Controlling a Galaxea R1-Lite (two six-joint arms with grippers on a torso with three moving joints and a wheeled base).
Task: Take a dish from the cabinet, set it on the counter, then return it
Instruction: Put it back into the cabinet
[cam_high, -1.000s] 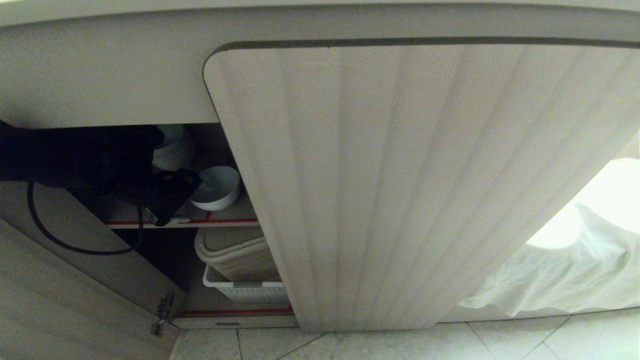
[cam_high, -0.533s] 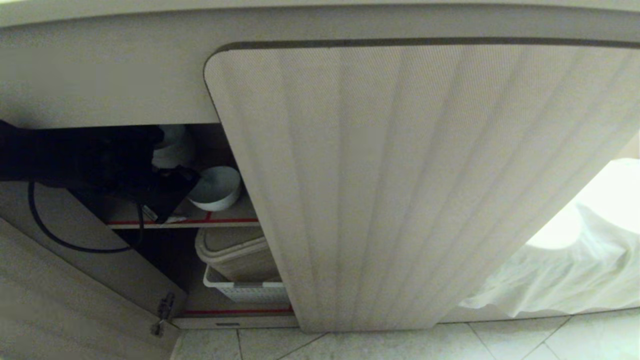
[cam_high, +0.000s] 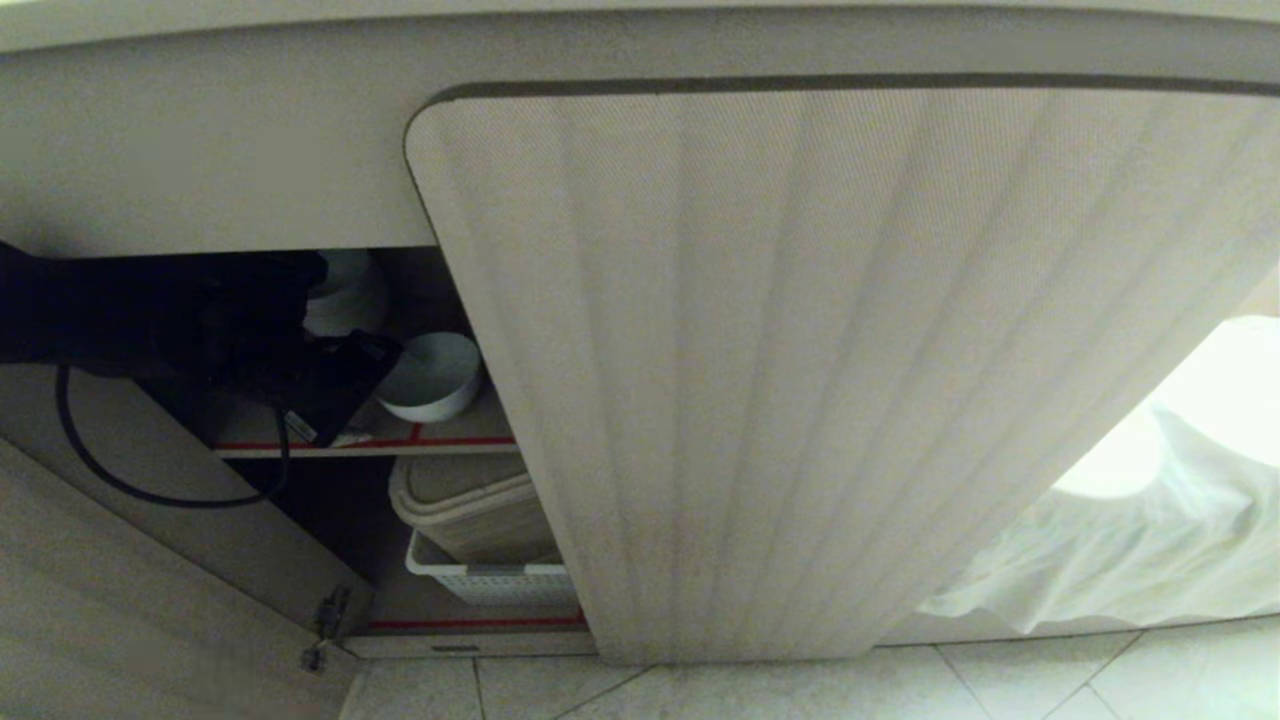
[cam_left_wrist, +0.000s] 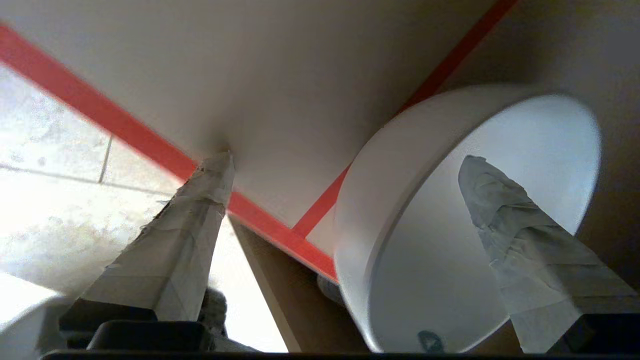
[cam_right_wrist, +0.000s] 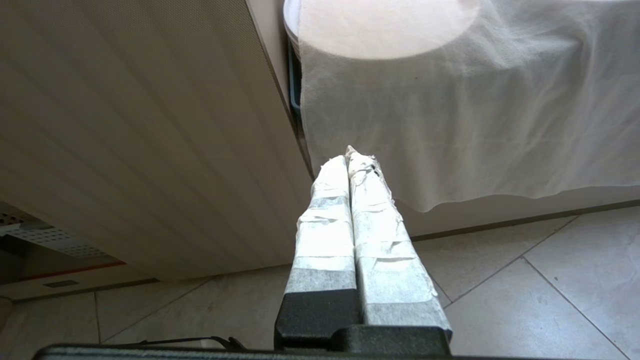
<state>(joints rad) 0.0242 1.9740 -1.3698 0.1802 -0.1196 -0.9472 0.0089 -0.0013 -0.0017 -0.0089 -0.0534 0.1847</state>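
Left gripper (cam_left_wrist: 345, 165) stands wide open astride the white bowl's (cam_left_wrist: 400, 210) wall, one taped finger (cam_left_wrist: 505, 210) inside and one outside, the bowl resting on the cabinet's red-edged upper shelf (cam_left_wrist: 260, 85); right gripper (cam_right_wrist: 350, 160) hangs closed by the floor.

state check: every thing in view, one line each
bowl: on the upper shelf, wall between open fingers
left gripper: open, astride the bowl's wall
right gripper: shut, empty, parked near the floor
left door: open
right door: closed
white cloth: draped
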